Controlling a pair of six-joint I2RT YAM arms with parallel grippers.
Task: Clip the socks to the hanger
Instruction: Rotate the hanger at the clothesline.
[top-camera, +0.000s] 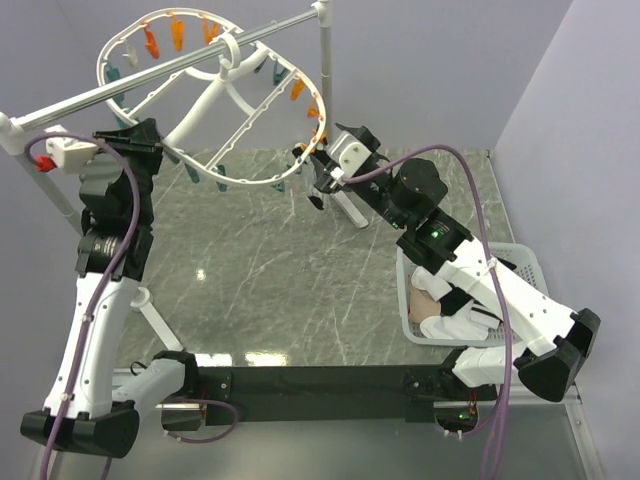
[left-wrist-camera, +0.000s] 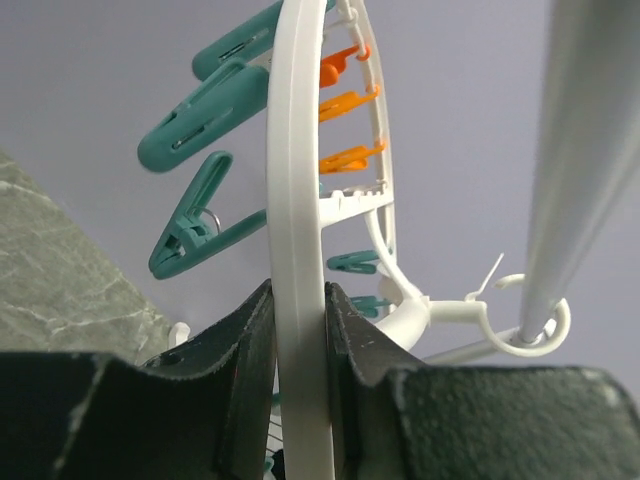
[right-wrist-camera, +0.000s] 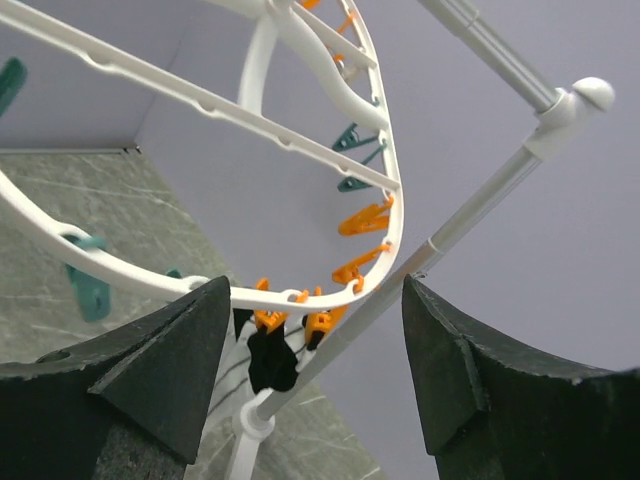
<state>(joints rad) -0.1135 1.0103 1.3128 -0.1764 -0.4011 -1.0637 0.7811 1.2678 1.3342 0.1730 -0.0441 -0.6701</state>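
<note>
The white oval hanger (top-camera: 207, 98) hangs tilted from a rail by its hook, with orange and teal clips round its rim. My left gripper (top-camera: 153, 143) is shut on the hanger's rim (left-wrist-camera: 298, 200) at its left side, with the pads pressed on both faces. My right gripper (top-camera: 318, 172) is open and empty just below the rim's right end (right-wrist-camera: 300, 298). A white striped sock (right-wrist-camera: 222, 385) with black parts hangs there from orange clips (right-wrist-camera: 328, 322). A pinkish-beige sock (top-camera: 430, 305) and a white sock (top-camera: 468, 322) lie in the basket.
The silver rail (top-camera: 120, 88) runs from upper right to left on white joints, and its upright post (right-wrist-camera: 470, 210) stands beyond my right fingers. The white lattice basket (top-camera: 525, 255) stands at the right, under my right arm. The floor is grey marble.
</note>
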